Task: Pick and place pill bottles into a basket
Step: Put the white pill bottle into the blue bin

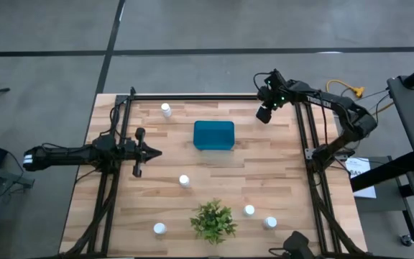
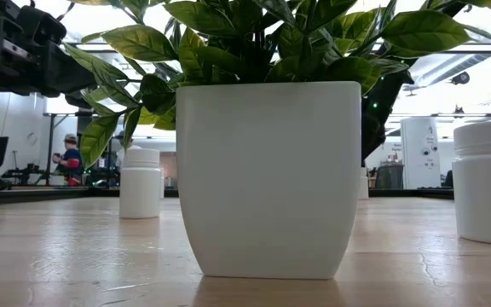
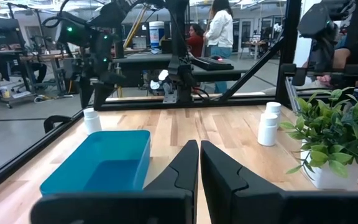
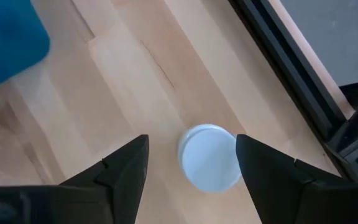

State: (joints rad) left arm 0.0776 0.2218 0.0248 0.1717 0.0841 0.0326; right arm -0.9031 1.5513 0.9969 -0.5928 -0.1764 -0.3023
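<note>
The teal basket (image 1: 213,135) stands on the table's far middle and also shows in the left wrist view (image 3: 98,165). White pill bottles stand upright and scattered: one at the far left (image 1: 166,110), one in the middle (image 1: 184,180), and three along the near side (image 1: 159,229) (image 1: 249,210) (image 1: 269,222). Another bottle (image 4: 209,157) stands at the far right. My right gripper (image 4: 191,142) hangs open above it, pointing steeply down, one finger on either side of its cap and apart from it. My left gripper (image 3: 199,163) is shut and level at the table's left (image 1: 149,152).
A green plant in a white pot (image 1: 213,220) stands at the near middle between the near bottles and fills the low view (image 2: 267,170). Black frame rails (image 1: 304,137) run along the table's edges. People work at desks (image 3: 219,31) beyond the table.
</note>
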